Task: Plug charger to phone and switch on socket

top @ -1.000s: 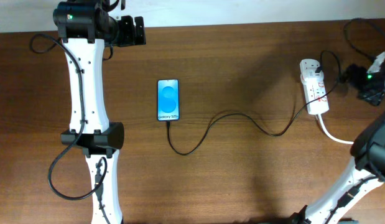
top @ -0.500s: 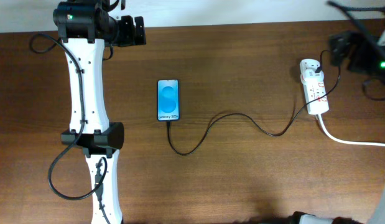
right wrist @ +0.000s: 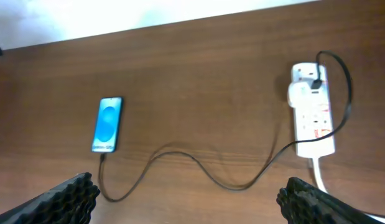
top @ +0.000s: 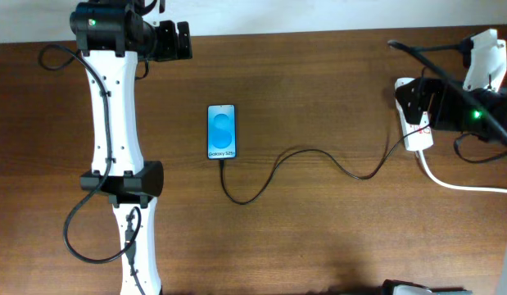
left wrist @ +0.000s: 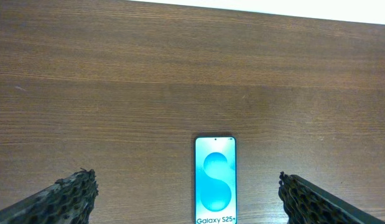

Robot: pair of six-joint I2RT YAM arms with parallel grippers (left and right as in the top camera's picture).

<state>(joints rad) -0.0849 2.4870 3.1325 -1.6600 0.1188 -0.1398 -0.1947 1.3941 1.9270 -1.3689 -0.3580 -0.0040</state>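
Note:
The phone [top: 221,131] lies flat at table centre-left with its blue screen lit; it also shows in the left wrist view [left wrist: 215,180] and the right wrist view [right wrist: 108,124]. The thin black charger cable [top: 319,156] [right wrist: 198,163] runs from the phone's bottom edge to the white socket strip [top: 415,139] [right wrist: 313,112] at the right, where its adapter sits. My left gripper [top: 184,40] [left wrist: 191,202] is open and empty, high beyond the phone. My right gripper [top: 417,102] [right wrist: 192,202] is open and empty, above the socket, partly covering it from overhead.
The socket's thick white cord [top: 454,182] leaves its near end and runs off the right edge. The left arm's white links [top: 114,123] stretch along the table's left side. The table's far edge [left wrist: 242,7] meets a white wall.
My right arm has swung in from the far right edge and now hangs over the socket strip. The left arm, phone and cable have not moved.

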